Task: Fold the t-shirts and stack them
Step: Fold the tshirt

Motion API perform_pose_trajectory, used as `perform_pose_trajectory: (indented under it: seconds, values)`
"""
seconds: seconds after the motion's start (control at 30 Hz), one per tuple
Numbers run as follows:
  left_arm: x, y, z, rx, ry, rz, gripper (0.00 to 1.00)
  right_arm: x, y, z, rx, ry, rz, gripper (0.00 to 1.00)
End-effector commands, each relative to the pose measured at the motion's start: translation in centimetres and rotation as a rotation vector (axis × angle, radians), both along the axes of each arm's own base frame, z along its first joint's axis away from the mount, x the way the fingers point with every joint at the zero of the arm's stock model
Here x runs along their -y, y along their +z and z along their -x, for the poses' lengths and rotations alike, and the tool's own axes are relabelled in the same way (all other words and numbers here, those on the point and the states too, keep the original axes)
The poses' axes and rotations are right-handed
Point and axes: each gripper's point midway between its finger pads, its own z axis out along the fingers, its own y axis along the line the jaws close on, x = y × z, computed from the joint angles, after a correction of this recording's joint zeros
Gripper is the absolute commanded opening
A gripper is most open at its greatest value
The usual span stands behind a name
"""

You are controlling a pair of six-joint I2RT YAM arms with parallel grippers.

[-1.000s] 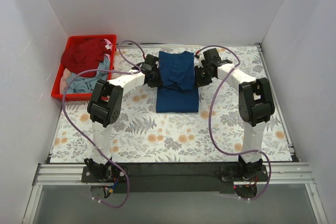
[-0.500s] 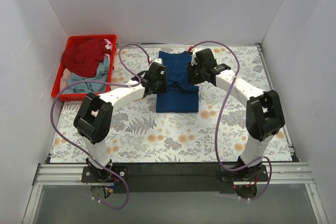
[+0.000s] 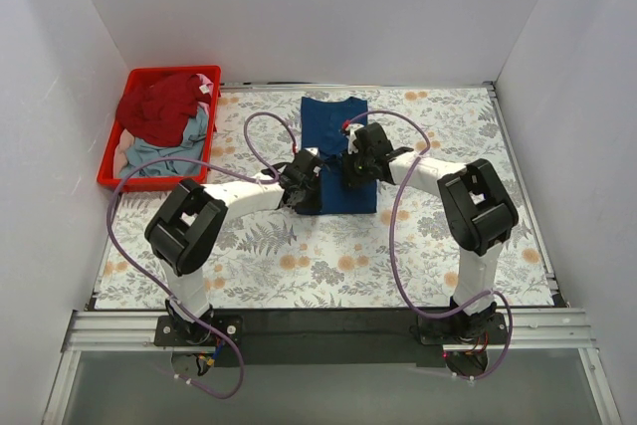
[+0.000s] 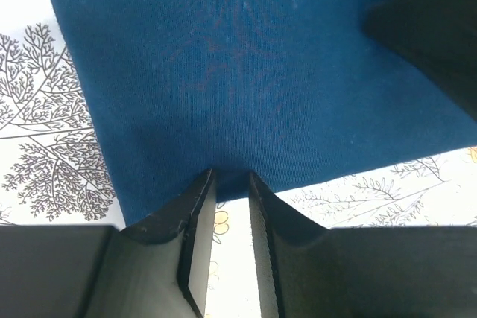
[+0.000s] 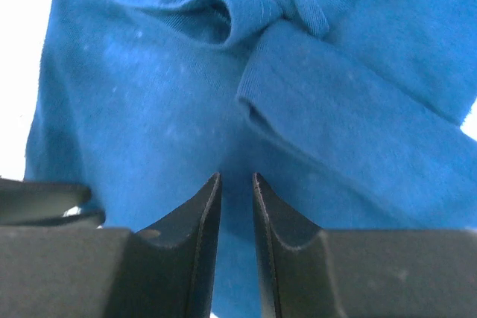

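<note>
Where the navy t-shirt (image 3: 333,126) lies: flat on the floral worktop (image 3: 299,256), about midway across and toward the far side. It is a long folded strip running from near to far.
Left arm (image 3: 244,191): reaches in from the left, its wrist over the strip's near left corner.
Left jaws: a narrow slit apart, tips right at the shirt's near hem, where the cloth puckers a little. Bare worktop shows through the slit below the hem. Whether any cloth is pinched cannot be told.
Right arm (image 3: 423,168): reaches in from the right, its wrist over the strip's right half, farther from the bases than the left wrist.
Right jaws: also a narrow slit apart, tips down against the navy cloth. Whether they pinch any of it cannot be told.
Sleeve (image 5: 335,132): folded across the shirt's body just beyond the right jaws, with a loose fold of cloth beside it.
Red crate (image 3: 169,71): at the far left corner of the worktop, well apart from the navy shirt.
Dark red t-shirt (image 3: 159,105): bunched in the crate's far half.
Pale grey-blue t-shirt (image 3: 159,158): crumpled in the crate's near half — touching the dark red one.
</note>
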Motion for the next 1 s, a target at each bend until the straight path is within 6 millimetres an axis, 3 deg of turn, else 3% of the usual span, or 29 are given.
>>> perform_pose_trajectory:
  seconds: [0.0,0.13,0.33,0.4,0.43,0.47,0.5,0.57,0.67,0.7,0.73,0.77,0.8,0.9,0.93,0.97]
  values:
    - [0.1,-1.0,2.0,-0.071,-0.03,0.019,0.22,-1.5,0.7,-1.9,0.072,-0.002,-0.063,0.29]
    - [-0.8,-1.4,3.2,-0.09,-0.029,0.006,0.22,-0.8,0.3,-4.3,0.129,-0.046,0.003,0.29]
    - [-1.5,-1.5,5.1,-0.126,-0.051,0.014,0.22,-0.3,3.0,-9.9,0.261,-0.093,0.038,0.32]
    - [-1.7,-1.4,5.6,-0.13,-0.049,0.019,0.22,-0.9,5.2,-12.4,0.33,-0.091,0.024,0.33]
    - [-1.8,-1.4,5.7,-0.13,-0.049,0.021,0.22,-0.7,4.7,-13.1,0.326,-0.09,0.026,0.34]
    - [-1.8,-1.3,5.8,-0.13,-0.046,0.023,0.22,-1.1,6.2,-14.4,0.357,-0.091,0.009,0.34]
    - [-2.0,-1.3,6.0,-0.133,-0.044,0.025,0.22,-1.0,5.8,-14.5,0.343,-0.084,0.019,0.34]
    - [-2.0,-0.6,5.9,-0.122,-0.035,0.035,0.22,-2.2,7.3,-14.0,0.341,-0.019,-0.042,0.34]
    - [-2.0,0.6,5.7,-0.095,-0.003,0.06,0.22,-3.4,9.2,-11.4,0.306,0.065,-0.143,0.34]
    - [-2.0,1.0,5.5,-0.088,0.009,0.069,0.22,-3.1,8.0,-9.9,0.261,0.072,-0.149,0.34]
    - [-1.9,1.6,5.3,-0.073,0.018,0.087,0.22,-3.3,9.5,-8.7,0.252,0.089,-0.201,0.34]
    - [-2.0,2.7,4.6,-0.032,0.053,0.099,0.21,-3.3,10.0,-7.8,0.235,0.102,-0.235,0.35]
    - [-2.3,3.5,4.2,0.002,0.075,0.107,0.21,-2.2,9.1,-5.7,0.188,0.103,-0.255,0.35]
    - [-2.2,6.8,3.0,0.088,0.107,0.208,0.21,-2.5,11.6,-1.9,0.145,0.166,-0.47,0.36]
    - [-1.8,7.8,2.5,0.114,0.106,0.255,0.21,-1.6,9.7,0.6,0.055,0.185,-0.514,0.36]
    - [-2.4,7.8,2.2,0.117,0.12,0.277,0.21,-1.5,10.3,1.2,0.047,0.175,-0.568,0.37]
